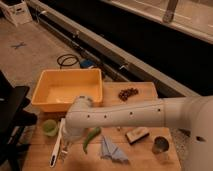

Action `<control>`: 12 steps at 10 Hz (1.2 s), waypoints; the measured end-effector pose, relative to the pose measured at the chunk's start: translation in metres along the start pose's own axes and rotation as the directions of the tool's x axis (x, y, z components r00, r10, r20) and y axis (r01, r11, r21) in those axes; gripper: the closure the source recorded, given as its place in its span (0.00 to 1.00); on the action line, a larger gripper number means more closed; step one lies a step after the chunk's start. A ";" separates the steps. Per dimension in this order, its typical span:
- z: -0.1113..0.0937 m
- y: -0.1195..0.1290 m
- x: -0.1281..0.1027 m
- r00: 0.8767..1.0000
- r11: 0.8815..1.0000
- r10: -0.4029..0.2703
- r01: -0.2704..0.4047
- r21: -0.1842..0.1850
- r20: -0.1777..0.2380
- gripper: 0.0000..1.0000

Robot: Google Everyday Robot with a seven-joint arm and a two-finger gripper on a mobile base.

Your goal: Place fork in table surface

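My arm reaches from the right across the light-brown wooden table surface (pixel 142 160). Its gripper (pixel 66 143) hangs low over the table's front left, just right of a long white utensil (pixel 55 146). A slim pale silvery piece, which looks like the fork (pixel 64 152), shows right under the gripper. I cannot tell whether it is held or lying on the wood. The arm's wrist hides most of the gripper.
A yellow plastic tub (pixel 46 89) stands at the back left. A green cup (pixel 49 127) sits left of the gripper and a curved green pepper (pixel 91 138) to its right. A blue cloth (pixel 112 150), a sponge block (pixel 136 135), a metal cup (pixel 160 146) and dark berries (pixel 127 93) lie further right.
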 end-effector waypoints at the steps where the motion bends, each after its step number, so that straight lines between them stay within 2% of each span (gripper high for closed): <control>1: -0.006 0.003 0.003 1.000 1.000 0.017 -0.017 0.024 -0.008 1.00; 3: -0.026 0.003 0.005 0.998 0.997 0.043 -0.040 0.070 -0.038 1.00; 5: -0.045 0.006 0.008 0.994 0.993 0.077 -0.069 0.095 -0.077 1.00; 8: -0.057 0.019 0.013 0.983 0.989 0.131 -0.120 0.091 -0.126 1.00; 10: -0.060 0.043 0.019 0.968 0.978 0.203 -0.194 0.074 -0.147 1.00; 12: -0.055 0.064 0.024 0.954 0.965 0.261 -0.254 0.064 -0.151 1.00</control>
